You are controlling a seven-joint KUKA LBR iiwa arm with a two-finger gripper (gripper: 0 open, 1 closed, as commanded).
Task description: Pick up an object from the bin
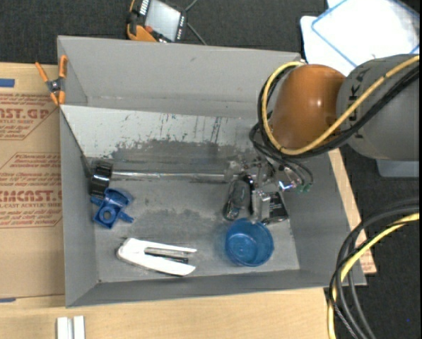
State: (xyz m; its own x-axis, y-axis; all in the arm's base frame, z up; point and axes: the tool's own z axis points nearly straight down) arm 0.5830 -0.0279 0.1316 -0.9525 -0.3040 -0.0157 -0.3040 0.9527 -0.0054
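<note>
My gripper (248,205) hangs low over the right part of the bin floor, open, with nothing between its fingers. A round blue cup (249,245) lies just in front of the fingertips, near the bin's front wall. A long thin metal rod (168,176) with a black knob on its left end stretches across the floor, and its right end lies next to the gripper's left finger (233,201).
A small blue plastic bracket (110,207) lies at the left beside the rod's black knob. A flat white piece with a dark strip (156,256) rests at the front left. The arm and its orange cover come in over the bin's right wall.
</note>
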